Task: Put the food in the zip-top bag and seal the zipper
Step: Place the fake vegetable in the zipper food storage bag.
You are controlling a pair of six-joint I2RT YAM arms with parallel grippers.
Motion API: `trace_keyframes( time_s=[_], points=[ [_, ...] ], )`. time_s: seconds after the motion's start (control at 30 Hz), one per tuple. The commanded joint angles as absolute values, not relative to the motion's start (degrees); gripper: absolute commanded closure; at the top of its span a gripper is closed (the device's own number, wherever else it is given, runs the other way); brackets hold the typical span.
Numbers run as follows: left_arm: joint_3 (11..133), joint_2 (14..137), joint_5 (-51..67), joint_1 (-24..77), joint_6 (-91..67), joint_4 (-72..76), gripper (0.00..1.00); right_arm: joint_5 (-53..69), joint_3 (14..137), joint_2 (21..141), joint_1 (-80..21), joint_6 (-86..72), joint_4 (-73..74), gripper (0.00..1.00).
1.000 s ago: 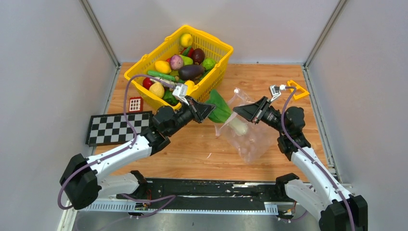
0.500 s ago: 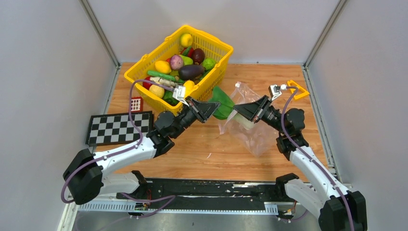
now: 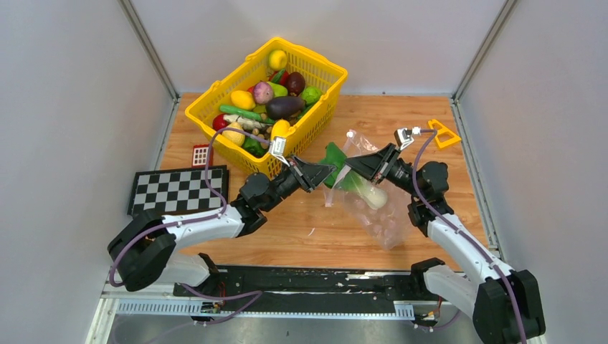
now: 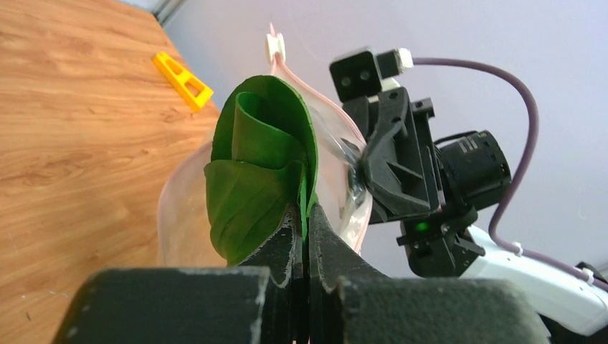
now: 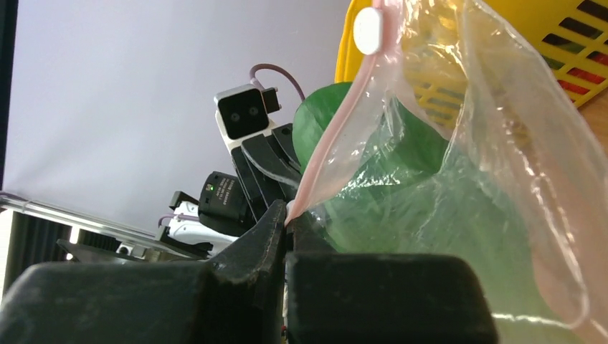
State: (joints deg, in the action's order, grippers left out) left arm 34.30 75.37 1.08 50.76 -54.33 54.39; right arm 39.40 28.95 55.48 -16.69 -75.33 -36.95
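My left gripper [image 3: 324,173] [image 4: 307,209] is shut on the green leaves of a toy leafy vegetable [image 3: 335,158] [image 4: 258,165] with a white stalk [image 3: 374,194]. The vegetable lies partly inside the clear zip-top bag [image 3: 376,204] [image 5: 473,193]. My right gripper [image 3: 345,170] [image 5: 290,213] is shut on the bag's pale pink zipper strip [image 5: 337,129] [image 4: 315,86] and holds the mouth up. The white slider [image 5: 370,29] [image 4: 274,47] sits at the strip's upper end. More toy food [image 3: 276,97] fills the yellow basket.
The yellow lattice basket [image 3: 215,97] stands at the back left, just behind my left gripper. A checkered board [image 3: 176,190] and a small red tile [image 3: 202,155] lie at the left. A yellow triangular block [image 3: 444,133] [image 4: 183,80] lies at the back right.
My left gripper has moved right and forward, pushing the green vegetable further into the bag. My right gripper has barely moved, so the two grippers are now closer together.
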Motion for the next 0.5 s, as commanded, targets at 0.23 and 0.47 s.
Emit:
trace_keyframes(
  time_s=[0.23,0.47],
  points=[
    [34.0,74.8,-1.8,51.9,-55.0,57.8,1.0,46.6,33.3,56.8,-16.4,-76.6,-49.2,1.0],
    [41.6,78.1,11.0,52.2,-50.8,53.2,1.0,51.0,36.5,56.4,-16.4,-72.6,-48.7,1.0]
  ],
)
